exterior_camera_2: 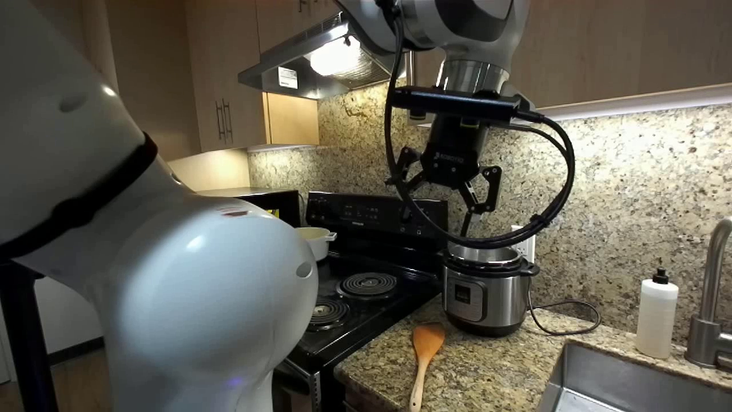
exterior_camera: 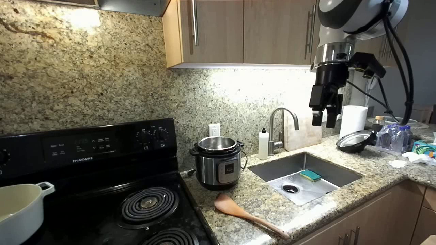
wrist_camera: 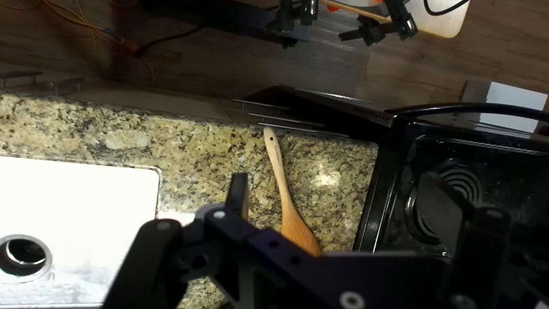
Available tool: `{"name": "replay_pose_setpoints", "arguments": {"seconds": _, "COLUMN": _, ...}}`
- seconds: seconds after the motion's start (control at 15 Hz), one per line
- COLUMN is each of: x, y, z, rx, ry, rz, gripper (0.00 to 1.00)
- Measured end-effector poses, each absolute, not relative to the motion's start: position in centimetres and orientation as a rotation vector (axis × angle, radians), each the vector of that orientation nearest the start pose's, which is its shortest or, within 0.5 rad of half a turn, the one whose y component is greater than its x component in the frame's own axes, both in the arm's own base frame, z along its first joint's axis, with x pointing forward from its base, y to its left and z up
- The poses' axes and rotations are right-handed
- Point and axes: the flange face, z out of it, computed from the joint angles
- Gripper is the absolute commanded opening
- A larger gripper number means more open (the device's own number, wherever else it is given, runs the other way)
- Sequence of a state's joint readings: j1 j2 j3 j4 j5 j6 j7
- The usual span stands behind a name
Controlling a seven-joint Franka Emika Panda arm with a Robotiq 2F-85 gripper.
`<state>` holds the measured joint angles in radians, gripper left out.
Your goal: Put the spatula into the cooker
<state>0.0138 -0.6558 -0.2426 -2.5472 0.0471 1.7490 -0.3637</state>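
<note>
The wooden spatula (exterior_camera: pixel 227 205) lies flat on the granite counter in front of the cooker (exterior_camera: pixel 207 170). Its handle points to the counter's front edge. In an exterior view the spatula (exterior_camera_2: pixel 427 342) and the cooker (exterior_camera_2: pixel 503 294) are close together. The cooker is upright and has no lid on, and its steel inside shows. My gripper (exterior_camera: pixel 324 119) hangs high above the counter, pointing down and empty. In the wrist view the gripper (wrist_camera: pixel 336 184) is wide open, with the spatula (wrist_camera: pixel 286 201) below between the fingers; its blade end is partly hidden. The cooker is out of the wrist view.
A sink (exterior_camera: pixel 279 170) with a sponge (exterior_camera: pixel 310 175) is beside the cooker. A soap bottle (exterior_camera: pixel 263 144) and a faucet (exterior_camera: pixel 271 136) stand behind it. The black stove (exterior_camera: pixel 102 204) with a white pot (exterior_camera: pixel 24 211) is on the cooker's other side. Cabinets (exterior_camera: pixel 211 34) hang above.
</note>
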Motion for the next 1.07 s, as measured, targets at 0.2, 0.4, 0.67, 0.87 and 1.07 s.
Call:
{"name": "replay_pose_setpoints", "arguments": {"seconds": 0.2, "x": 32.7, "y": -7.4, "z": 45.9, "rx": -2.895, "ry": -0.259, "rz": 0.171, "gripper": 1.00}}
{"name": "replay_pose_setpoints", "arguments": {"seconds": 0.4, "x": 31.8, "y": -6.2, "z": 42.9, "rx": -2.883, "ry": -0.256, "rz": 0.242, "gripper": 1.00}}
{"name": "replay_pose_setpoints", "arguments": {"seconds": 0.67, "x": 30.5, "y": -5.0, "z": 37.6, "rx": -2.886, "ry": -0.190, "rz": 0.358, "gripper": 1.00}}
{"name": "replay_pose_setpoints", "arguments": {"seconds": 0.87, "x": 30.6, "y": -4.1, "z": 35.1, "rx": -2.939, "ry": -0.141, "rz": 0.384, "gripper": 1.00}}
{"name": "replay_pose_setpoints", "arguments": {"seconds": 1.07, "x": 31.1, "y": -3.5, "z": 33.4, "rx": -2.944, "ry": -0.139, "rz": 0.479, "gripper": 1.00}}
